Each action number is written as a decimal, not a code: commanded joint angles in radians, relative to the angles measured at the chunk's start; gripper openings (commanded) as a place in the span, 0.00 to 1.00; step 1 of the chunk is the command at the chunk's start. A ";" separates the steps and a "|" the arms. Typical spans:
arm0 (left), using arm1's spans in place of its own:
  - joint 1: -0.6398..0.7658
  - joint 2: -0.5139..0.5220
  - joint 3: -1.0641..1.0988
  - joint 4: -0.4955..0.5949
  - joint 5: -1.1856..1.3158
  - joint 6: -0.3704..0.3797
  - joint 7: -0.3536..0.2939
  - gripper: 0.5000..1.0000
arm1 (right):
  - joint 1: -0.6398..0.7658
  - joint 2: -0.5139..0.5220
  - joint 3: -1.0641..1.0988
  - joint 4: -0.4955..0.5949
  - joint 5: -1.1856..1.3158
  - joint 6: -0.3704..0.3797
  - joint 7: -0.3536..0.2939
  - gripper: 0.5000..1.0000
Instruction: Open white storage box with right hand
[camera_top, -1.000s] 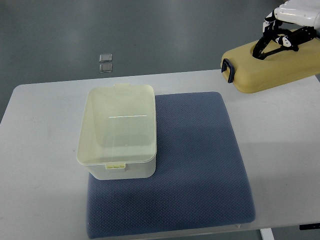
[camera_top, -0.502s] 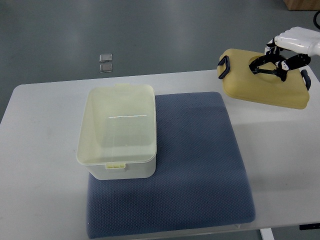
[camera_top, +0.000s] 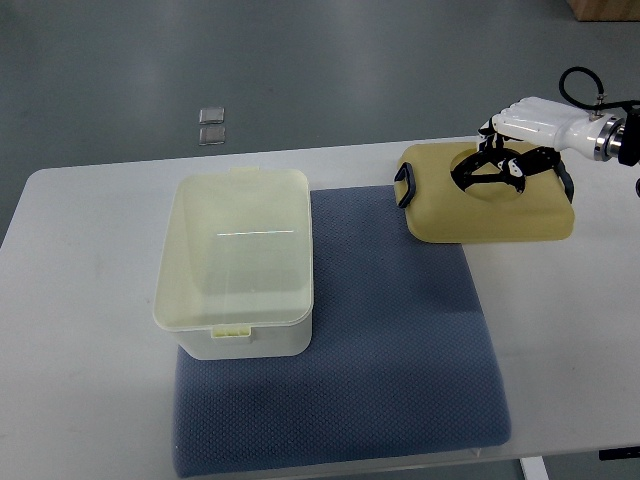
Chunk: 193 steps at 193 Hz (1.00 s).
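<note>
The white storage box (camera_top: 238, 268) stands on the left half of a blue mat (camera_top: 390, 350). It is open, with a small tab at the front and another at the back. My right hand (camera_top: 497, 165) comes in from the right edge. Its fingers are curled into a round recess in the box's yellow lid with black handles. That piece hangs over the mat's far right corner, well right of the box. The hand does not touch the box.
The white table (camera_top: 80, 400) carries the mat and ends close behind the box. Two small clear squares (camera_top: 211, 126) lie on the grey floor beyond the table. A black cable loops at the right wrist (camera_top: 575, 85).
My right hand has carried the yellow piece from the far right corner leftward and nearer, over the mat's corner. The box has not moved.
</note>
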 joint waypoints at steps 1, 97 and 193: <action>0.000 0.000 0.000 0.000 0.000 0.000 0.000 1.00 | -0.002 0.032 0.000 0.004 -0.002 0.000 0.000 0.00; 0.000 0.000 0.000 0.000 0.000 0.000 0.000 1.00 | -0.025 0.158 0.000 0.050 0.000 -0.014 0.000 0.62; 0.000 0.000 0.000 0.000 0.000 0.000 0.000 1.00 | 0.043 0.171 -0.002 0.093 -0.004 0.109 0.000 0.86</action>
